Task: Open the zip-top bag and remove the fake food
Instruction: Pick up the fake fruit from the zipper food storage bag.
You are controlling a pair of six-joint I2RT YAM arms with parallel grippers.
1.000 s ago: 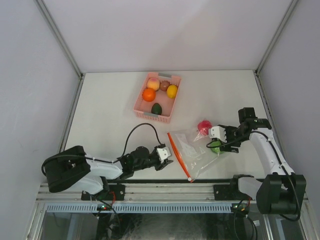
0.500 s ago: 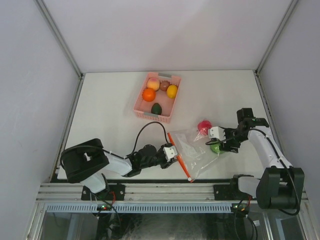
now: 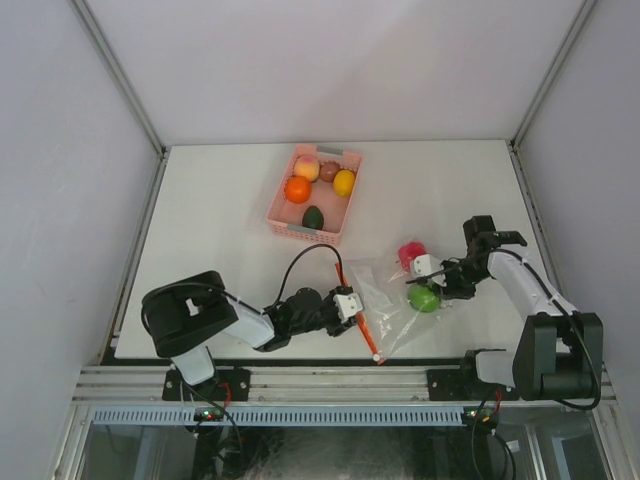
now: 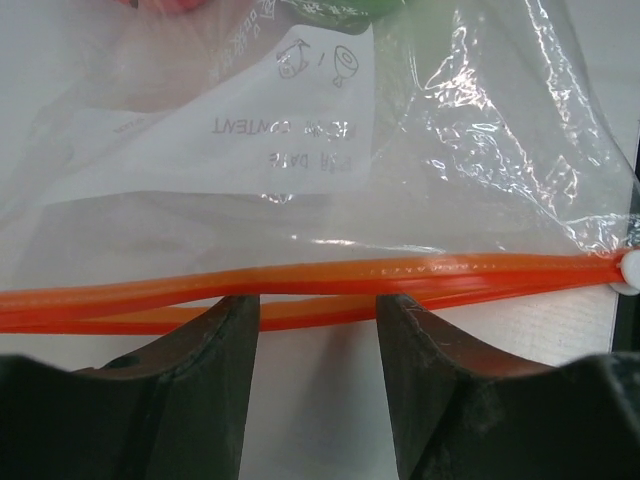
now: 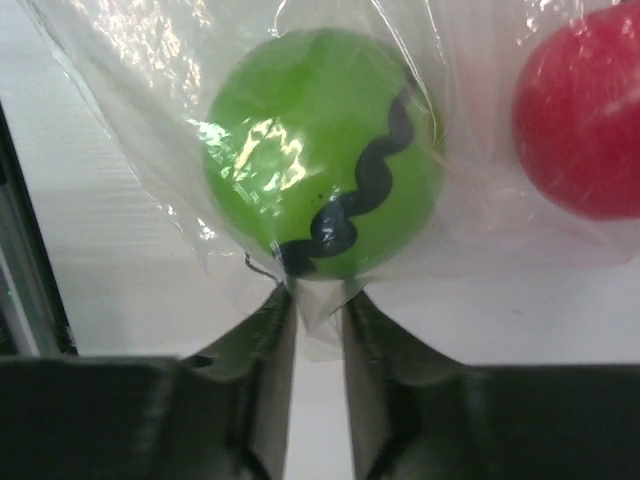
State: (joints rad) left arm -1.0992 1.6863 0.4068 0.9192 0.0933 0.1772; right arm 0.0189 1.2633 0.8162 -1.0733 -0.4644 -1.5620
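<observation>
Emptying partly done: five food items (image 3: 297, 189) in basket (image 3: 303, 234); green ball (image 5: 320, 150), red ball (image 5: 585, 120) inside bag (image 3: 385, 295). Left tool (image 4: 318, 305) apart at zipper (image 4: 420, 270); right tool (image 5: 318, 298) clamped on bag film.

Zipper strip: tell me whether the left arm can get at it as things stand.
Probably yes. The left gripper, jaws open, sits right at the orange zipper strip of the zip-top bag; the strip crosses the gap between them with nothing in the way.

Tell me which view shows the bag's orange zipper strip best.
Left wrist: the zipper strip of the zip-top bag crosses the whole frame close up, just past the fingers. Top external shows only a thin line; right wrist shows none.
</observation>
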